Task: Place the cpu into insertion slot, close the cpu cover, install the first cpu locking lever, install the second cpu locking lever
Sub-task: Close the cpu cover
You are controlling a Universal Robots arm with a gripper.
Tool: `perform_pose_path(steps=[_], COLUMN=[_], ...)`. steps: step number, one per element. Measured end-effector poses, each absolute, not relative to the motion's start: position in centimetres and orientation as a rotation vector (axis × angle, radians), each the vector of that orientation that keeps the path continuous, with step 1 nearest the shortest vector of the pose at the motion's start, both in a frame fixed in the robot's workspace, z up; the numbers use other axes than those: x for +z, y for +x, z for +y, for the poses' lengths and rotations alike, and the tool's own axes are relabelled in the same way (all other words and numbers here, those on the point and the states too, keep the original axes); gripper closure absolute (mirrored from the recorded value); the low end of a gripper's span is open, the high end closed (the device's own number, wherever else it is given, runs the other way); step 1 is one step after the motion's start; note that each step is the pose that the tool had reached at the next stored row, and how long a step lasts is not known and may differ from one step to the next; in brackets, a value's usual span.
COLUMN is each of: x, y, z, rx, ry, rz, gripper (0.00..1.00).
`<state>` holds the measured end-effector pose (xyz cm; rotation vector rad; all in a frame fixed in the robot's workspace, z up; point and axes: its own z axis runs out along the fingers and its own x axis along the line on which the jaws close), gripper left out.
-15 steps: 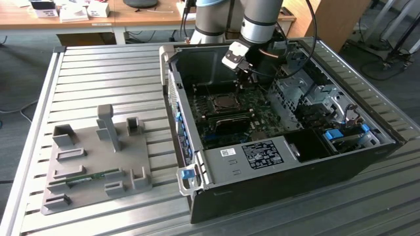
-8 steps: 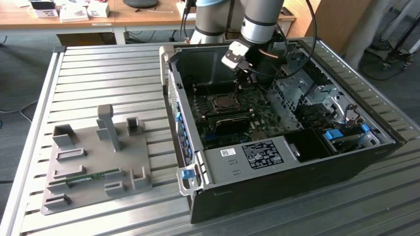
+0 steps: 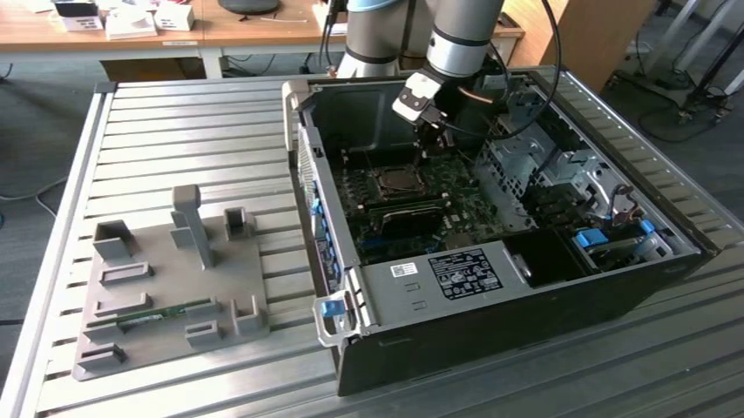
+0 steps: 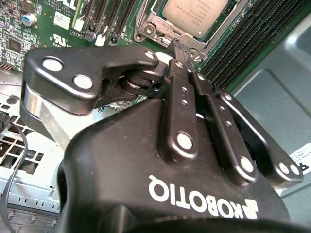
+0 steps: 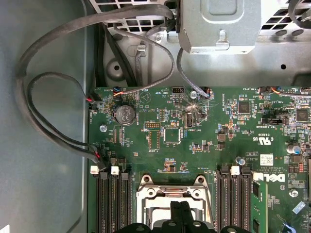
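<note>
Second wrist view, closed gripper [image 4: 181, 48], just beside cpu [image 4: 194, 14] in insertion slot [image 4: 154, 22]

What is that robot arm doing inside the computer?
A robot arm is reaching into an open computer case lying on a metal table. The cpu already sits in the insertion slot on the green board. The claw is pinched shut with its tips right at the slot's edge; I can't tell if it grips anything.
</note>
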<state>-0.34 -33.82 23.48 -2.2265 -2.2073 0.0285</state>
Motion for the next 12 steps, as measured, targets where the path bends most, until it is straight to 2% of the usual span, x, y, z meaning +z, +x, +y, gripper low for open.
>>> perform_pose_path(steps=[12], x=[23.4], y=[-1.04], z=[-33.82], rx=[0.022], ry=[-2.23], rz=[-2.21], gripper=[0.89])
